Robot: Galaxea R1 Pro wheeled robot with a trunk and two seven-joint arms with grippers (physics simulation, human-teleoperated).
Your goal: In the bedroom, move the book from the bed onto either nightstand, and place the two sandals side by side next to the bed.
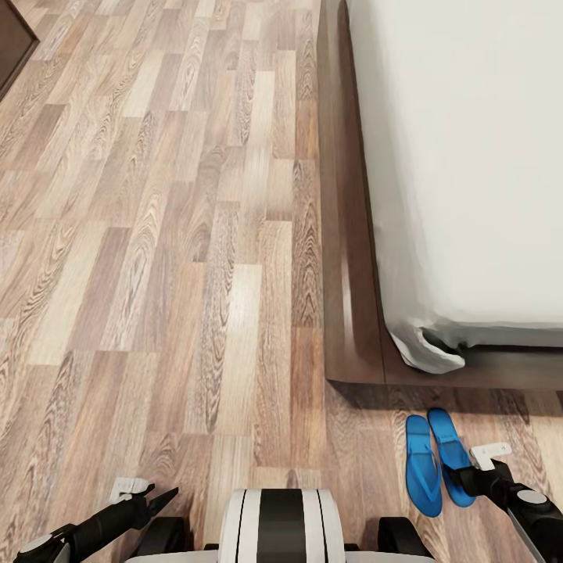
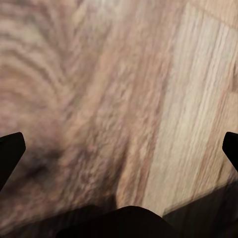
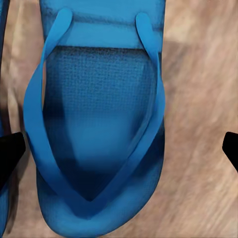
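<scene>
Two bright blue sandals lie side by side on the wood floor just off the foot of the bed (image 1: 346, 234), one (image 1: 422, 469) to the left of the other (image 1: 450, 450). My right gripper (image 1: 467, 481) hangs over the toe end of the right-hand sandal (image 3: 99, 124), open, its fingertips (image 3: 11, 151) wide apart on either side of the sole and holding nothing. At the lower left my left gripper (image 1: 160, 499) is low over bare floor (image 2: 119, 89), open and empty. The pale-grey mattress (image 1: 469, 156) shows no book on the part I see.
The bed's dark-brown frame runs up the right half of the head view, its corner (image 1: 336, 379) close to the sandals. A dark wooden furniture corner (image 1: 12, 39) shows at the top left. Plank floor (image 1: 172, 274) spreads across the left and middle.
</scene>
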